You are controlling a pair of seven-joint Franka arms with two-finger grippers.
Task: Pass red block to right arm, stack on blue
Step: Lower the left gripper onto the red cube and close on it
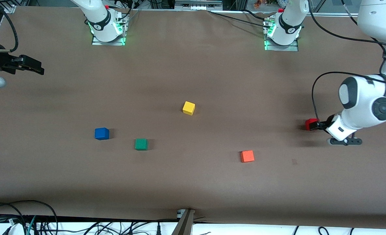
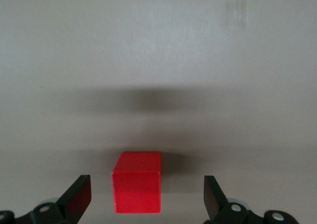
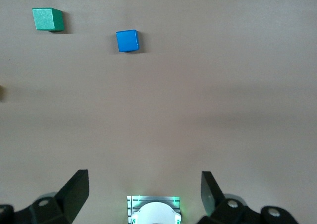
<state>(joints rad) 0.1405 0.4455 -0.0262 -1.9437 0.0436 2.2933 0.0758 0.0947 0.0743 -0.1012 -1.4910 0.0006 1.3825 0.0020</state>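
The red block (image 1: 310,124) sits on the brown table near the left arm's end. My left gripper (image 1: 316,125) is above the table and open, coming down toward the red block (image 2: 137,182), which is not yet between its fingers (image 2: 78,196). The blue cube (image 1: 101,133) sits on the table toward the right arm's end and also shows in the right wrist view (image 3: 128,40). My right gripper (image 1: 30,67) is open and empty, held up over the table's edge at the right arm's end, and the arm waits there.
A green cube (image 1: 141,144) lies beside the blue one. A yellow cube (image 1: 188,108) sits mid-table. An orange-red cube (image 1: 247,156) lies nearer the front camera. The arm bases (image 1: 107,31) stand along the top edge. Cables hang at the table's near edge.
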